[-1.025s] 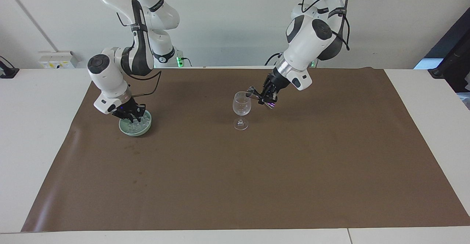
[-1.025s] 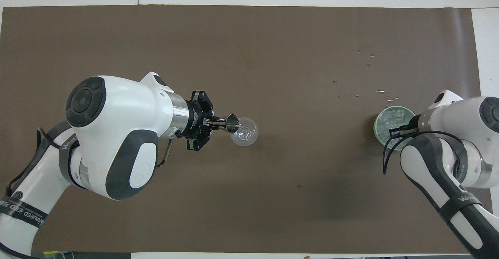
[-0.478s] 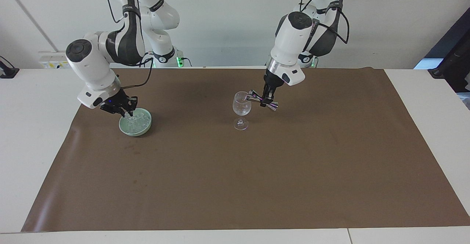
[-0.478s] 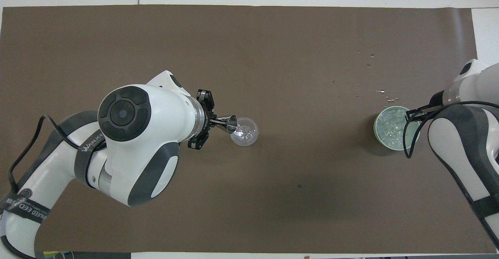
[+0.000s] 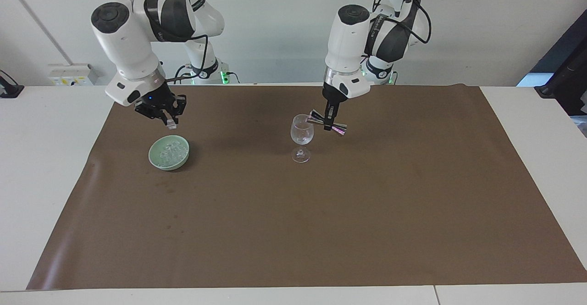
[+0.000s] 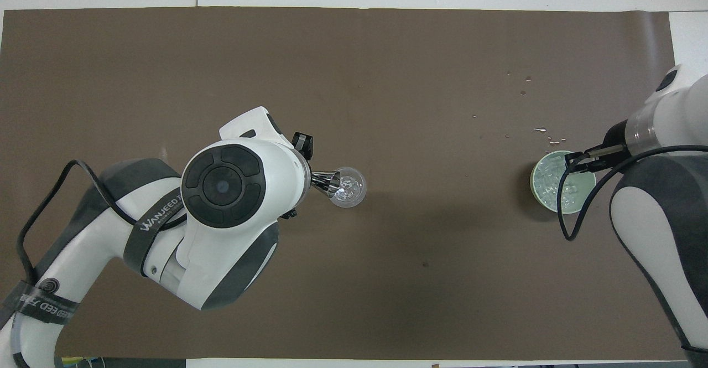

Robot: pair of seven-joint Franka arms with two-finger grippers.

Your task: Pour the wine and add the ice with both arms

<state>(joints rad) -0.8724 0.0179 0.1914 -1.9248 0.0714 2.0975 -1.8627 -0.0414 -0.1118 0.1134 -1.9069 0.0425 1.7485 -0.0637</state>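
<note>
A clear wine glass (image 5: pixel 302 133) stands mid-mat, also seen in the overhead view (image 6: pixel 348 187), with clear glinting contents in its bowl. My left gripper (image 5: pixel 328 125) points straight down beside the glass and is shut on a shiny metal jigger (image 5: pixel 326 124), which lies on its side with one mouth at the glass's rim (image 6: pixel 327 181). My right gripper (image 5: pixel 168 120) hangs above a pale green bowl (image 5: pixel 169 160) of ice (image 5: pixel 170 151) and is shut on a small clear cube (image 5: pixel 172 124). In the overhead view the right gripper (image 6: pixel 575 162) is over the bowl (image 6: pixel 535 188).
A brown mat (image 5: pixel 321 227) covers most of the white table. Small drops and specks (image 6: pixel 545 133) lie on the mat just farther from the robots than the bowl.
My right gripper has risen out of the bowl with a cube between its fingers. My left wrist has swung upright over the jigger, which stays tipped at the glass's rim.
</note>
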